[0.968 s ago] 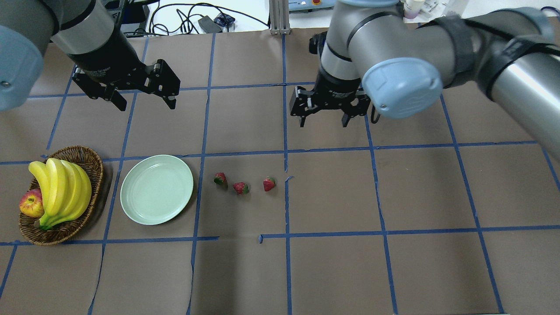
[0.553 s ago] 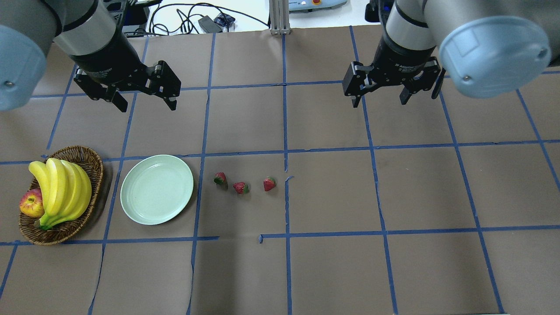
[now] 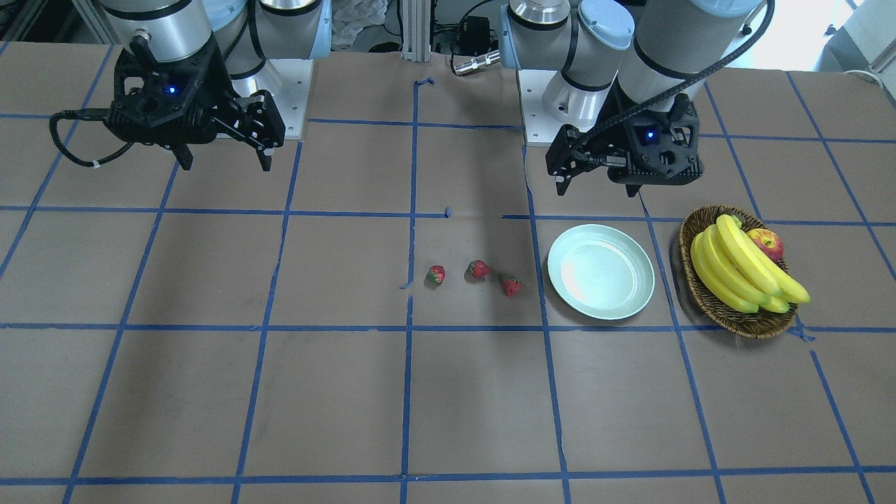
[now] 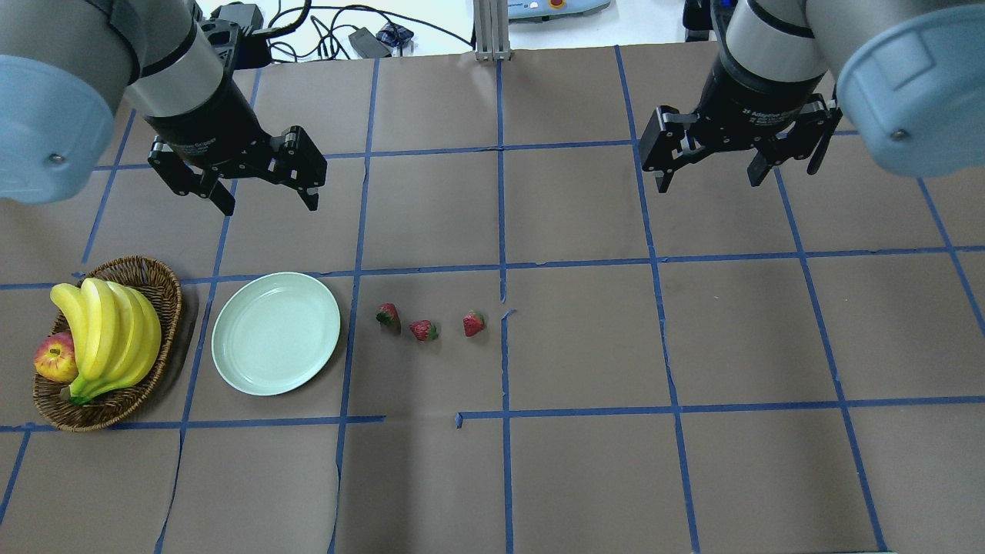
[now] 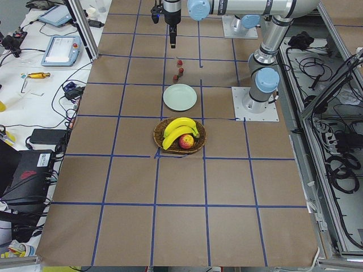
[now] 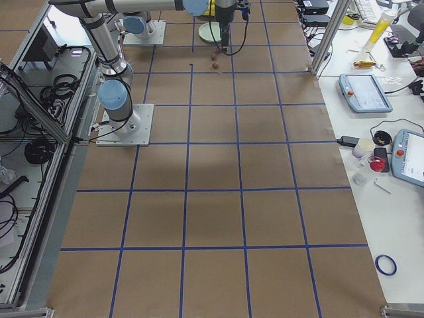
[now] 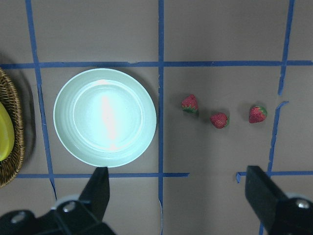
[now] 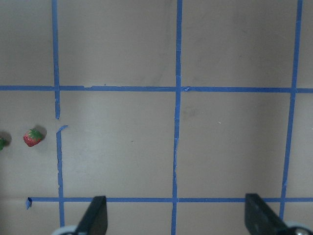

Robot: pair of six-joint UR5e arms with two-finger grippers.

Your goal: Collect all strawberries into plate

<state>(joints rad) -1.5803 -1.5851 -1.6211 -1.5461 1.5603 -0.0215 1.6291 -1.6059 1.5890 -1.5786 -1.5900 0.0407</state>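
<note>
Three small red strawberries lie in a row on the brown table: one (image 4: 388, 313) nearest the plate, one (image 4: 422, 331) in the middle, one (image 4: 473, 324) at the right. The pale mint plate (image 4: 275, 333) is empty and sits just left of them; it also shows in the left wrist view (image 7: 104, 117), with the strawberries (image 7: 190, 104) beside it. My left gripper (image 4: 271, 193) hangs open and empty above the table, behind the plate. My right gripper (image 4: 709, 170) hangs open and empty, far to the back right of the strawberries. The right wrist view shows one strawberry (image 8: 32, 137) at its left edge.
A brown wicker basket (image 4: 158, 281) with a bunch of bananas (image 4: 108, 335) and an apple (image 4: 55, 358) stands left of the plate. Blue tape lines grid the brown table. Cables and devices lie beyond the far edge.
My right arm has swung from near the table's middle to the back right. My left gripper has sunk slightly. Strawberries and plate have not moved.
</note>
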